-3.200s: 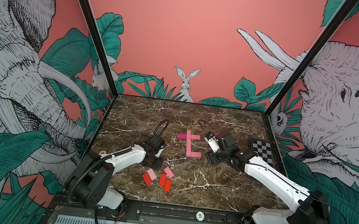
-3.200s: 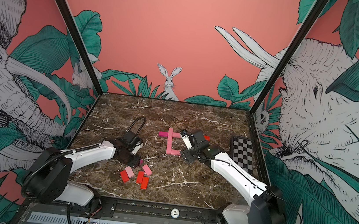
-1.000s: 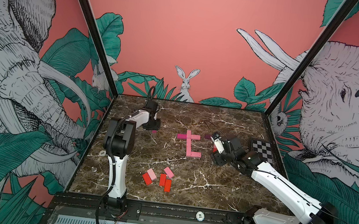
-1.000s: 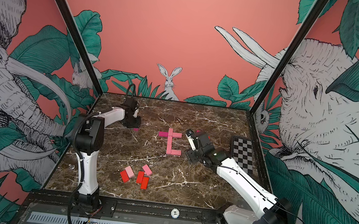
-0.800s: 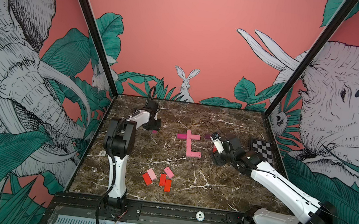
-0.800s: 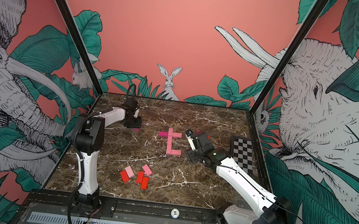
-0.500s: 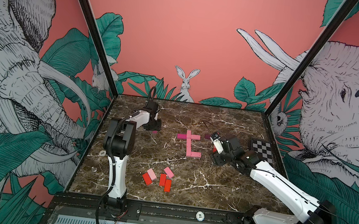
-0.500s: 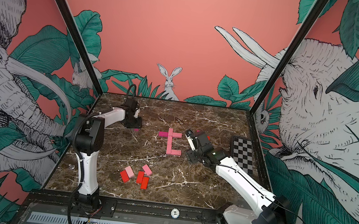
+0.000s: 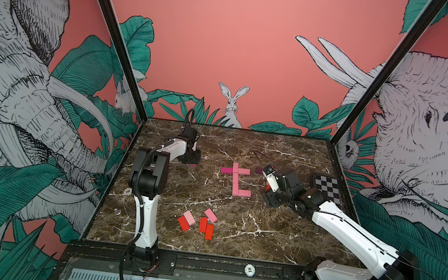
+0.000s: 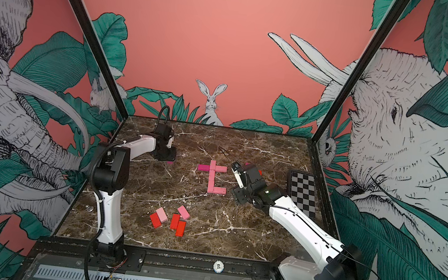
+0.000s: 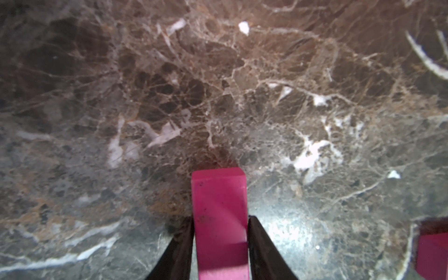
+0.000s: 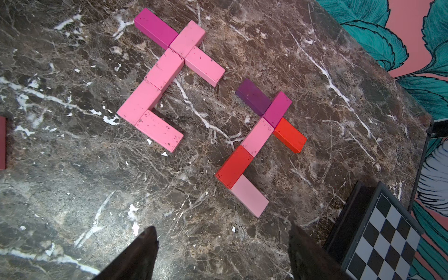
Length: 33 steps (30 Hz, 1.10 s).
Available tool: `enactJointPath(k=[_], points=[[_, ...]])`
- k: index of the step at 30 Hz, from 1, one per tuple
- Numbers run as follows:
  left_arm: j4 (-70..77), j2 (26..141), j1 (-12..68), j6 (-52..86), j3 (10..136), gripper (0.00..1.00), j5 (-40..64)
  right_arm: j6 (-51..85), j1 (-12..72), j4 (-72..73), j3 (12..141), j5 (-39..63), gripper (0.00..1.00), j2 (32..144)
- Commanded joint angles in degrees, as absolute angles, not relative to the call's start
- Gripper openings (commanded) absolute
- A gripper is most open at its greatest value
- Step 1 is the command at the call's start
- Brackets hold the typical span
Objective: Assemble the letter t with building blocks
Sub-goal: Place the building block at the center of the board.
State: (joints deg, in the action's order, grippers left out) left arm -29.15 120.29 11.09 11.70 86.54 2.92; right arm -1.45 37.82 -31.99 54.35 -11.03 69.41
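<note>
In both top views, a pink letter t (image 9: 236, 181) built of blocks is lying mid-worktop (image 9: 277, 238). Five loose red and pink blocks (image 9: 199, 224) are sitting nearer the front edge than the t. The left pincer (image 9: 192, 163) is hanging well to the t's left, tips down.

In the left wrist view, that pincer is gripping a magenta block (image 11: 219, 198), fingers narrow against its sides.

In the right wrist view, the right pincer (image 12: 221, 229) is standing wide, holding nothing. A second t (image 12: 257, 140) of mixed colours is lying just right of the pink t, and a checkerboard plate (image 12: 388, 242) is lying farther right.
</note>
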Motion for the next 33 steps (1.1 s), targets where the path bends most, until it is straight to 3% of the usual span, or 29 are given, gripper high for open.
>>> enactJointPath(k=[1, 19, 33], points=[[-32.42, 118.39, 11.05, 11.78, 84.58, 0.39, 2.14, -0.53, 37.62, -32.08, 54.56, -11.96, 0.83, 69.02], [-31.03, 115.55, 11.09, 12.56, 80.17, 0.37, 3.67, -0.27, 37.62, -32.10, 54.49, -12.13, 0.83, 69.14], [-31.09, 115.44, 11.07, 12.30, 80.66, 0.43, 5.53, -0.29, 37.62, -32.17, 54.58, -12.24, 0.83, 69.19]])
